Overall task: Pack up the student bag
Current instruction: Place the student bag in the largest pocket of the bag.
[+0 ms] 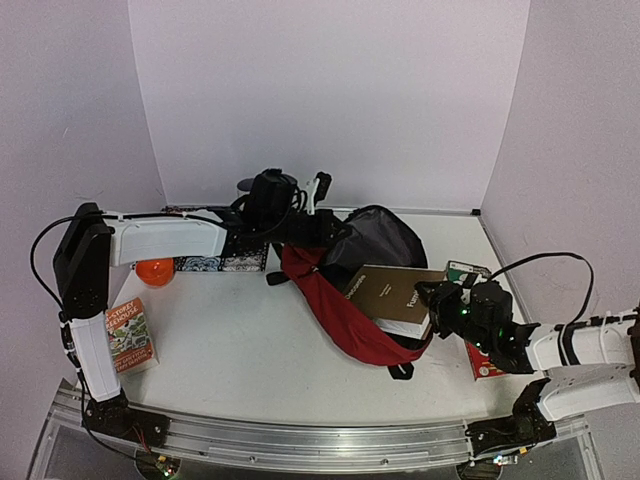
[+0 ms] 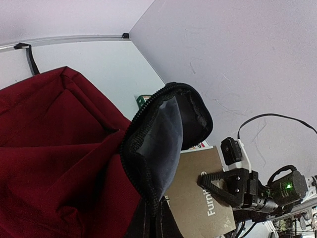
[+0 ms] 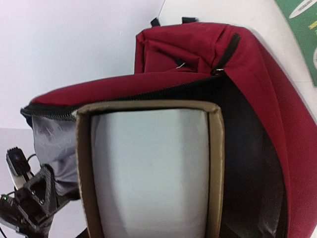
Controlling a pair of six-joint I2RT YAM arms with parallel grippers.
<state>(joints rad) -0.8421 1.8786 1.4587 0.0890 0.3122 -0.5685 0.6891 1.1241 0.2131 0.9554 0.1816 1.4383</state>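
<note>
Red bag (image 1: 345, 310) lies mid-way across the desk (image 1: 230, 330), mouth held up by the left pincer (image 1: 318, 228) clenched on its rim; right pincer (image 1: 432, 298) grasps a brown book (image 1: 395, 295) at the opening, so insertion is under way, and next it probably needs pushing deeper, squarely.

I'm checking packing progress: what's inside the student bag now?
A brown book pokes partly into the open mouth of the student bag, gray lining beside it. Anything deeper is hidden by book and fabric.
</note>
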